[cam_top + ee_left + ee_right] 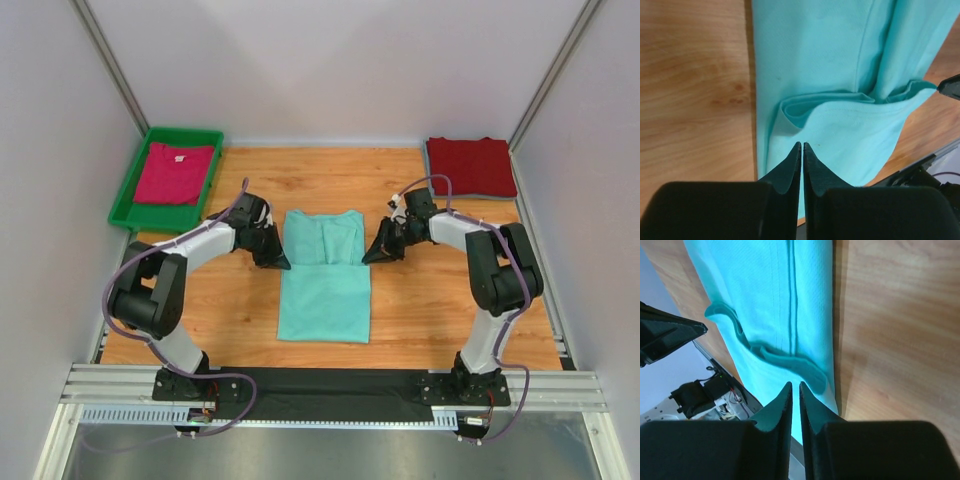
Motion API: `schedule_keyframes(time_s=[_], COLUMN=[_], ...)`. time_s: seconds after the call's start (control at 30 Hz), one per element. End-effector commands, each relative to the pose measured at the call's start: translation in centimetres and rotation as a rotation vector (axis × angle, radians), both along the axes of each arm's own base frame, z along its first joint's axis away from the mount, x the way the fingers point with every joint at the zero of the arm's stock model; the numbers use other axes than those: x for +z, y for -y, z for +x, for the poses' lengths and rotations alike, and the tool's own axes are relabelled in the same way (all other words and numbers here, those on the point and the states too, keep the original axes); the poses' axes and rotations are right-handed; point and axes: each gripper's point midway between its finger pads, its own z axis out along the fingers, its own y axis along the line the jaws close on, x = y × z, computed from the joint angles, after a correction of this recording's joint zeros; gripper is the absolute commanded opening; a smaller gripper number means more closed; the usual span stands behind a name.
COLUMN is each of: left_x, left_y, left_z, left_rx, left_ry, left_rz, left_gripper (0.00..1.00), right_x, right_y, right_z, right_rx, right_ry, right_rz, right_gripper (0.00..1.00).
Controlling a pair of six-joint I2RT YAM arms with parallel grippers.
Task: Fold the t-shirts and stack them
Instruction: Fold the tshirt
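Top external, near edge first: both arm bases sit on the aluminium rail (100,385), with a black strip (330,388) between them. Just past that, the mint-teal t-shirt (324,300) lies flat mid-table (430,310). Its sides are folded in, making a narrow rectangle that runs near-to-far, and a crosswise edge shows partway up where a layer is doubled over. The left gripper (277,260) is at the shirt's left edge, level with that crosswise edge. The right gripper (377,254) is opposite it at the right edge. Both are low; can't tell if the tips touch wood or cloth. Left wrist view: jaws pressed nearly together with only a hairline slit, tips over the teal cloth just short of a loose rolled fold. No fabric visible between them, so clenched on nothing I can see. Right wrist view: same picture with a slightly wider slit, tips at the folded hem near the shirt's edge, nothing visibly pinched. Farther back on the left, the magenta-pink t-shirt (177,172) lies inside the green tray (128,195). In the far right corner, the dark red t-shirt (470,166) lies folded on a grey tray, well apart from the teal one.
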Motion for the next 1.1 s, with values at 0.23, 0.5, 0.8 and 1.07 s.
schedule_keyframes(time_s=[0.23, 0.5, 0.8, 1.07], left_x=[-6.5, -1.6, 4.1, -3.0], left_y=[-2.2, -2.2, -0.2, 0.6], left_z=[2.2, 1.8, 4.8, 5.1], left_rx=[-0.008, -0.025, -0.022, -0.005], left_ry=[-0.110, -0.020, 0.103, -0.055], left_rz=[0.084, 0.057, -0.050, -0.058], left_gripper=[0.05, 0.08, 0.20, 0.18], right_x=[-7.2, -3.0, 3.0, -3.2], right_y=[1.7, 3.6, 1.2, 0.7], right_z=[2.0, 3.1, 3.9, 2.5], right_rx=[-0.034, 0.001, 0.014, 0.019], right_ry=[-0.073, 0.049, 0.118, -0.035], right_rz=[-0.194, -0.328, -0.185, -0.151], right_gripper=[0.08, 0.09, 0.14, 0.15])
